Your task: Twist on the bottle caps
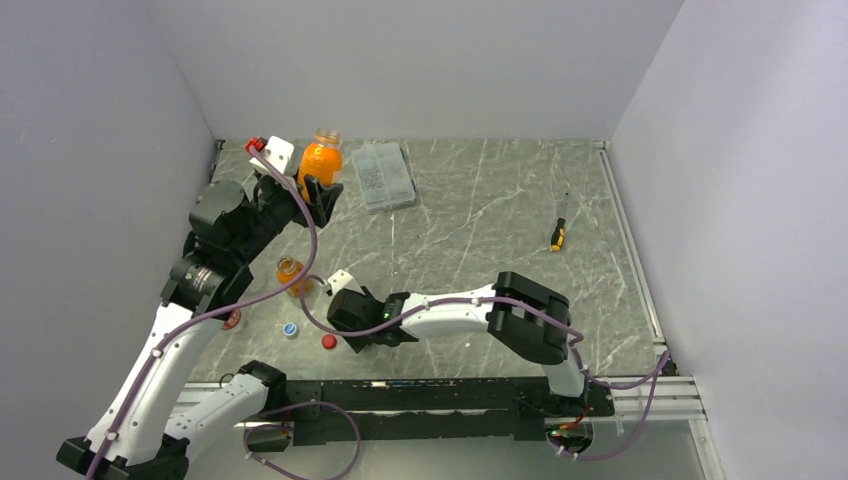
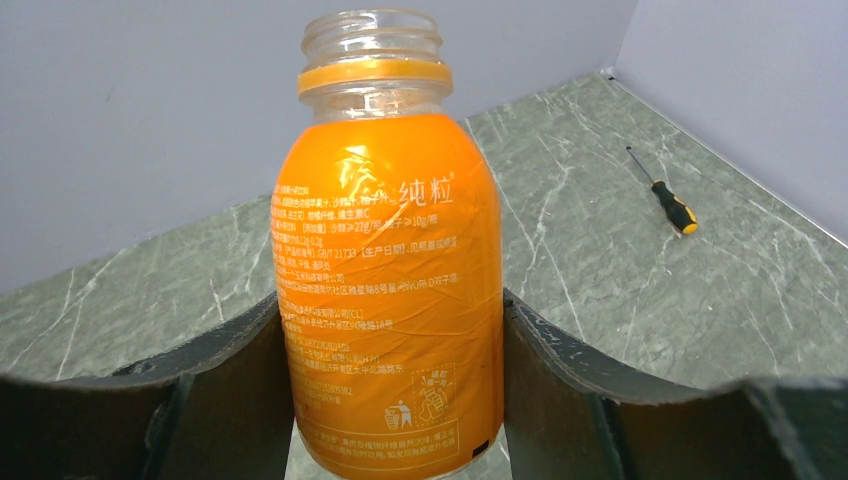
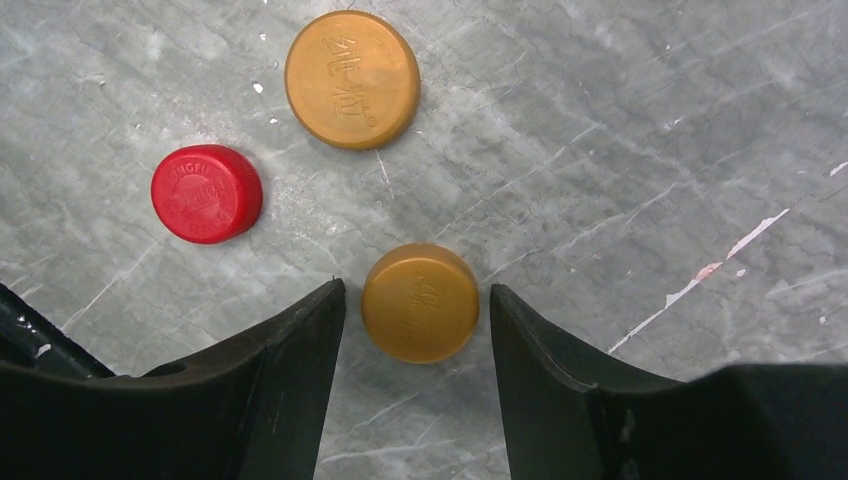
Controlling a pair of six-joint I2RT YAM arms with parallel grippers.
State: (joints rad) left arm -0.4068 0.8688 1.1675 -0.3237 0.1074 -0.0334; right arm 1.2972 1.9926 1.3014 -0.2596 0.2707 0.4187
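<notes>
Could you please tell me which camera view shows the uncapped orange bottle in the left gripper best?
The left wrist view: the orange bottle fills the frame, with its open threaded neck and label clear. The top external view shows it small, in the left gripper. The right wrist view misses it.

Looks like a robotics lab test cell to me: plain pale walls (image 1: 420, 60) box in a green marble-look tabletop (image 1: 480, 250), left arm (image 1: 160, 360) and right arm (image 1: 455, 312) are bolted to a black bar (image 1: 450, 410), and there's a stray screwdriver (image 1: 558, 236).
</notes>
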